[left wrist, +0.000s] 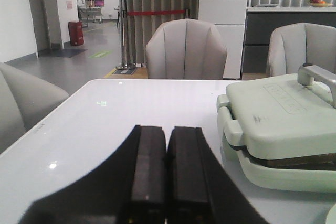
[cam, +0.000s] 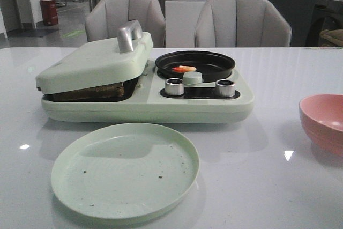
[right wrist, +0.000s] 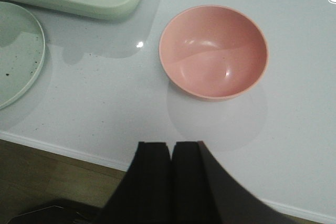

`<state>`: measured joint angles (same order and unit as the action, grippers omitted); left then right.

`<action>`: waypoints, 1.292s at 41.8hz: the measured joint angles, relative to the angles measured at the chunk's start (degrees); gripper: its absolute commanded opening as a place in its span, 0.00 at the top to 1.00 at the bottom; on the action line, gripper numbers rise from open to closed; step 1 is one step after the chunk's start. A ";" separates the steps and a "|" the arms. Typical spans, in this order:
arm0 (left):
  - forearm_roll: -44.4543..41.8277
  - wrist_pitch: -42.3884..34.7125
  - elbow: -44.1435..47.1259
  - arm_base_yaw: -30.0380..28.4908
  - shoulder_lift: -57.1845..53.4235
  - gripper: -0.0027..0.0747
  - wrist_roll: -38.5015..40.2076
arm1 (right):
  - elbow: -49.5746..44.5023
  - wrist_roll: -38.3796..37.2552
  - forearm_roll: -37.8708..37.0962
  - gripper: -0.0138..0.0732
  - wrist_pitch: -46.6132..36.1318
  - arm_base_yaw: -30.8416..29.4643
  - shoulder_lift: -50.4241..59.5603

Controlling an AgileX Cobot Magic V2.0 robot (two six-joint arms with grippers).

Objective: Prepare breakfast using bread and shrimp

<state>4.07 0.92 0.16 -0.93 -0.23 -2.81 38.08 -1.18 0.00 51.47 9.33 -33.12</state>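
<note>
The bread [cam: 91,90] lies inside the pale green breakfast maker [cam: 144,87], brown crust showing in the gap under its nearly closed lid [cam: 94,60]; a dark sliver of it shows in the left wrist view [left wrist: 304,160]. The shrimp [cam: 184,69] is a small orange piece in the black pan [cam: 195,64] on the maker's right side. My left gripper [left wrist: 167,145] is shut and empty, raised over the table to the left of the maker. My right gripper [right wrist: 171,150] is shut and empty above the table's front edge, near the pink bowl [right wrist: 213,51].
An empty pale green plate [cam: 125,170] with a few dark crumbs lies in front of the maker; its edge shows in the right wrist view [right wrist: 18,56]. The pink bowl [cam: 324,122] stands at the right. Two knobs [cam: 174,86] face front. Two grey chairs [cam: 126,20] stand behind the table.
</note>
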 measured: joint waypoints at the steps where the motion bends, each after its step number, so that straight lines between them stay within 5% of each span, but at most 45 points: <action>1: -0.11 -0.27 0.00 0.00 0.00 0.84 0.00 | 0.00 0.00 0.00 0.79 0.00 0.00 0.00; 54: -1.46 -0.92 0.00 3.07 0.00 0.84 0.00 | -0.02 0.00 0.00 0.79 0.00 0.00 0.00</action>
<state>2.61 0.00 0.16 2.14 -0.23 -2.81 38.05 -1.18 0.00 51.47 9.33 -33.12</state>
